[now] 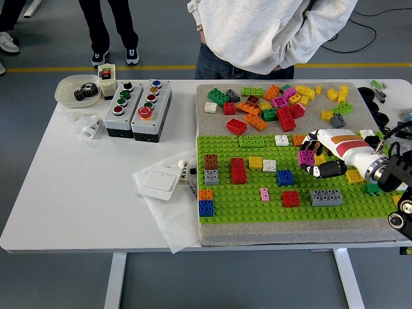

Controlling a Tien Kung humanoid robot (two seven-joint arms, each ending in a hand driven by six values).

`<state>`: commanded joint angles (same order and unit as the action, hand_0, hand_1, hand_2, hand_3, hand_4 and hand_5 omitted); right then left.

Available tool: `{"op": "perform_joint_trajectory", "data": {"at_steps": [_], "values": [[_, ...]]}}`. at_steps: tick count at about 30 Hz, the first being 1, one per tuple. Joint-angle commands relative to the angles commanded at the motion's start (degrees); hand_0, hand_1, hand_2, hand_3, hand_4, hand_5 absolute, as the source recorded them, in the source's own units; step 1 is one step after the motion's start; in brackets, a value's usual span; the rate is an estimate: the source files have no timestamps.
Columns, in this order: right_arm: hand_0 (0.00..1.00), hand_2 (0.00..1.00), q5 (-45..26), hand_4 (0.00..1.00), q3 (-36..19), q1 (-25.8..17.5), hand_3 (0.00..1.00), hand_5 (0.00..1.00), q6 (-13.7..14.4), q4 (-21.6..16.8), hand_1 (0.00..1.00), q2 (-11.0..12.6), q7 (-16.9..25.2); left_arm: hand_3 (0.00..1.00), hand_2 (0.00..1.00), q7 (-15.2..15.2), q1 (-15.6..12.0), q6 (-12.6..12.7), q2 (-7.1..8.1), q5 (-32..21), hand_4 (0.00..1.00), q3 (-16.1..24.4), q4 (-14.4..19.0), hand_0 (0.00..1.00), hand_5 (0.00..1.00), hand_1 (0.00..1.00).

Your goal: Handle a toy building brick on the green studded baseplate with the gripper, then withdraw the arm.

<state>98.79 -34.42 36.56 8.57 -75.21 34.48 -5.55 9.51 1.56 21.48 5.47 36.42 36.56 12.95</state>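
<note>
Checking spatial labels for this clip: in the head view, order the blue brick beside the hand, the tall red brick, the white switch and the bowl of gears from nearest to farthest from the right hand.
1. Blue brick, just left of the right hand.
2. Red brick, mid baseplate.
3. White switch, left of the baseplate.
4. Bowl of gears, far-left corner.

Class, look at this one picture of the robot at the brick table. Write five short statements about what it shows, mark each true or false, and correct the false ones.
1. The right hand grips a magenta brick. True.
2. The left hand reaches over the green baseplate. False: no left hand is in view.
3. A grey eight-stud brick sits on the baseplate nearer the table's front edge than the hand. True.
4. The loose brick pile lies on the baseplate. False: it lies on the mat beyond the baseplate.
5. The two button boxes stand left of the baseplate. True.
</note>
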Motion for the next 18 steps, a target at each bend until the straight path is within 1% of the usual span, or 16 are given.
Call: {"op": "perform_joint_trajectory", "data": {"at_steps": [3,14,18], "values": [[0.377,0.507,0.0,0.719,-0.1,0.4,0.477,0.217,0.0,-0.2,0.452,-0.1,-0.1,0.615,0.805,0.1,0.0,0.0,-0.07,0.3,0.65,0.2,0.0,0.743,0.624,0.756],[0.376,0.509,0.1,0.725,-0.6,0.2,0.476,0.225,-0.1,-1.8,0.452,0.8,-0.3,0.615,0.804,-0.2,0.3,-0.1,-0.13,0.0,0.65,0.2,-0.1,0.743,0.624,0.756],[0.376,0.509,0.3,0.726,-0.9,-0.3,0.477,0.227,-0.1,-2.9,0.453,1.1,-0.4,0.615,0.804,-0.1,0.3,-0.1,-0.12,0.1,0.65,0.3,-0.2,0.743,0.624,0.756]]}}
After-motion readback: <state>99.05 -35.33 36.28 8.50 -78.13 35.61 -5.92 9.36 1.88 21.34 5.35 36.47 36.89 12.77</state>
